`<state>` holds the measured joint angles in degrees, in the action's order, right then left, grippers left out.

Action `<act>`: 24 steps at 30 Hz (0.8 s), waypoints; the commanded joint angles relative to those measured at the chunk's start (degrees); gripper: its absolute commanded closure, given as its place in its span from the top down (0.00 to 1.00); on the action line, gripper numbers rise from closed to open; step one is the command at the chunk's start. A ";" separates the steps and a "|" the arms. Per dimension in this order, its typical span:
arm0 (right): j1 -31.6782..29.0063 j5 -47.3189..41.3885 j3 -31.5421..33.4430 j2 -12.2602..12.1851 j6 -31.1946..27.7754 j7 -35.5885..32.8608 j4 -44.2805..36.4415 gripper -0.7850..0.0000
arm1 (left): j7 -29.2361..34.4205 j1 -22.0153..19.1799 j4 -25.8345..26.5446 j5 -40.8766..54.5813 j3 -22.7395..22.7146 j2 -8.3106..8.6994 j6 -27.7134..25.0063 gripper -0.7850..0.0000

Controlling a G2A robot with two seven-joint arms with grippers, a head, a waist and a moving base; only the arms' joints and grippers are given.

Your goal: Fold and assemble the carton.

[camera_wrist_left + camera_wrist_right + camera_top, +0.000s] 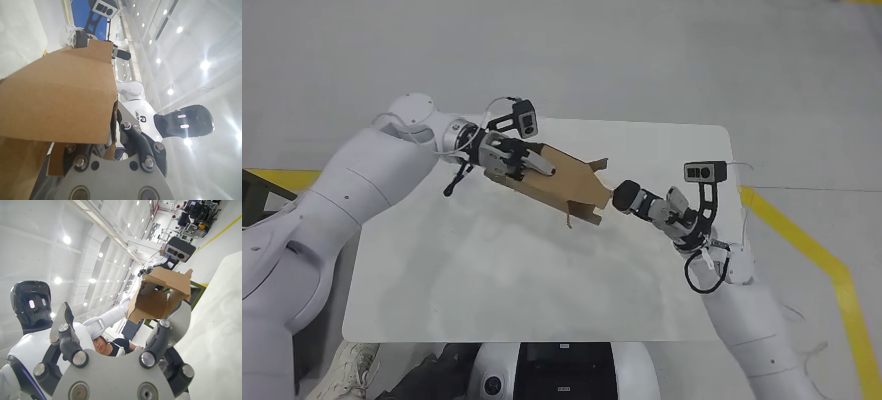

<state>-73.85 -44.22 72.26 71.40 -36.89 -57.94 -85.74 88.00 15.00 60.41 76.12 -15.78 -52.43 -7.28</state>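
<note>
Pinched the brown cardboard carton (562, 180) at its upper-left end with the left gripper (525, 158), fingers pressed together on the board. Held it above the white table (492, 290), slanting from upper left toward centre right of the top view, opened into a tube with loose flaps. Set the right gripper (625, 197) just beside the open end, fingers spread wide; contact with a flap unclear.

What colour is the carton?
The carton is plain brown cardboard, without any pattern; the left wrist view shows it best.
</note>
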 commanded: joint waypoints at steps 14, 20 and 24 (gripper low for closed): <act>2.88 12.92 -8.11 1.23 7.15 8.50 1.79 1.00 | 0.00 1.88 5.44 3.78 -4.01 2.41 1.25 0.00; 4.24 13.31 -9.89 1.73 6.63 9.40 3.23 1.00 | 0.00 2.36 5.95 4.42 -4.82 2.58 1.96 0.00; 4.04 12.81 -9.94 1.79 5.41 9.24 3.56 1.00 | 0.00 2.73 5.92 4.97 -5.48 2.65 2.26 0.00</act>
<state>-69.71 -31.29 62.29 73.19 -31.22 -48.56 -82.24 88.00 17.61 66.33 80.92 -21.08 -49.80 -5.17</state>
